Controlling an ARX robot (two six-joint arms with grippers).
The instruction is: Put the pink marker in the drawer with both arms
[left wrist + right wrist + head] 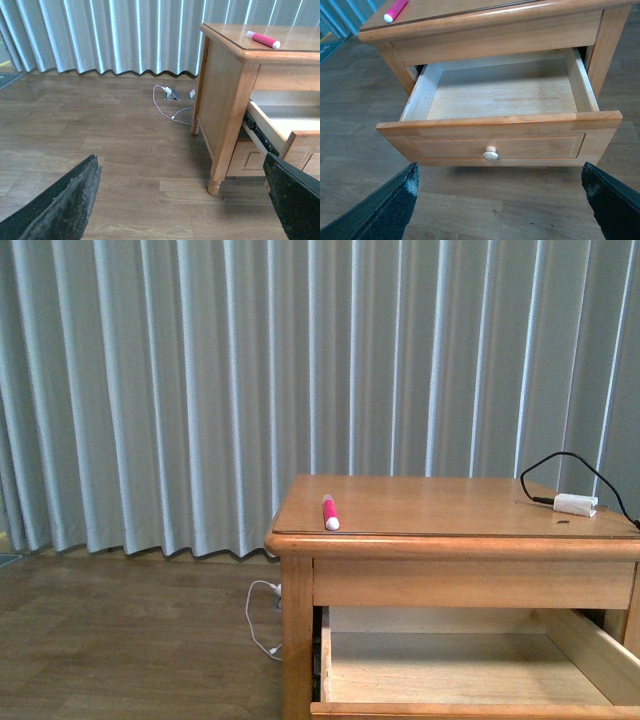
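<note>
Home-type room, bedroom-ish. Honey-coloured wooden nightstand with open drawer. Pleated grey floor-length curtains behind it, wood-plank floor under it. White charger cable runs to floor sockets beside its leg.

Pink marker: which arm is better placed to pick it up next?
Left, probably. The pink marker lies near the left edge of the cabinet top, the side that the open left pincer faces. The open right pincer faces the front of the open drawer instead.
</note>
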